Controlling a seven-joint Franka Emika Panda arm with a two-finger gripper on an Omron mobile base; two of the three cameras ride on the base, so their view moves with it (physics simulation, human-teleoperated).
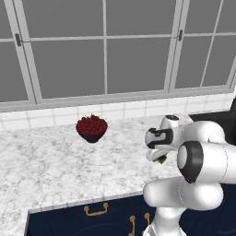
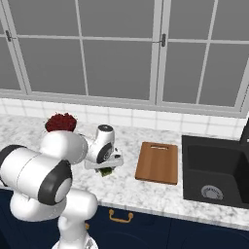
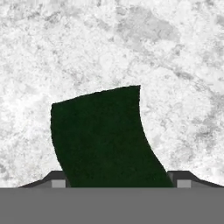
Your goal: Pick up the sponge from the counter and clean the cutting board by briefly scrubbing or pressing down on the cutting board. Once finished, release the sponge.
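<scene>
Reading the right base view from left to right, I note the bowl of red fruit (image 2: 61, 122) at the upper left of the counter (image 2: 146, 197), partly behind the arm's white shoulder. Just left of frame centre the gripper (image 2: 106, 170) points down at the marble, and the sponge (image 2: 106, 171) shows as a small green sliver directly under the hand. Right of centre lies the cutting board (image 2: 157, 162), flat and bare, well apart from the sponge. The black sink basin (image 2: 216, 172) occupies the right edge. In the hand view the sponge's dark green top (image 3: 105, 138) fills the lower middle of the frame, and the two finger tips (image 3: 54, 179) stand just outside its left and right edges at the bottom. I judge the jaws to be spread to about the sponge's width and bracketing it. I cannot tell whether the pads are pressing on it, or whether it is off the counter. I judge the step in hand to be the pick-up, with scrubbing not yet begun. The next move calls for a confirmed squeeze on the sponge, a lift clear of the marble, then a carry toward the right of the frame to set it down on the board.
</scene>
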